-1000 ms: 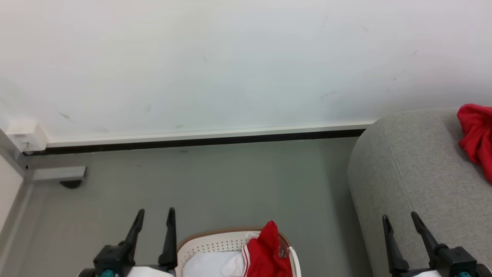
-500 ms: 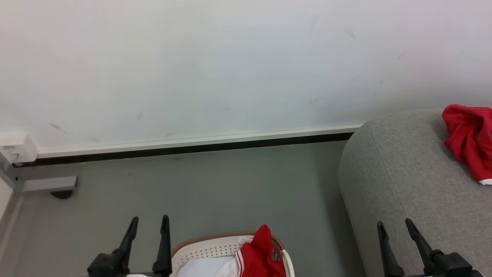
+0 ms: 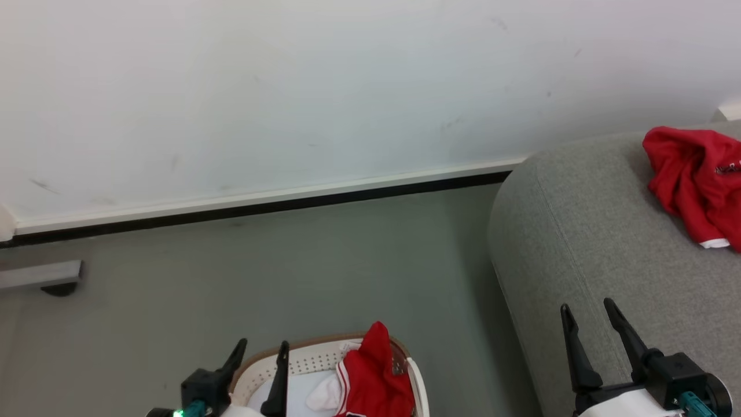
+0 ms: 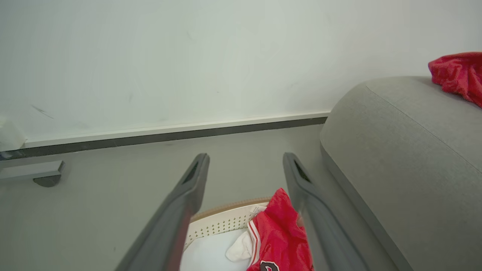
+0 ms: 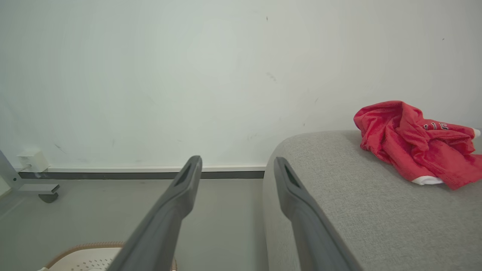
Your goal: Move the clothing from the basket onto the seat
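While one red garment (image 3: pixel 694 179) lies crumpled on the seat (image 3: pixel 579 249) close to the wall (image 3: pixel 347 87), another red piece (image 3: pixel 373 379) with white stripe trim sits in the basket (image 3: pixel 301 362), heaped up against its far right rim; a dark mark at its lower edge may be a number. Left gripper (image 3: pixel 261 347) hovers over the basket's left side, fingers spread and empty. Right gripper (image 3: pixel 586 308) hangs above the seat's near edge, likewise parted, holding nothing
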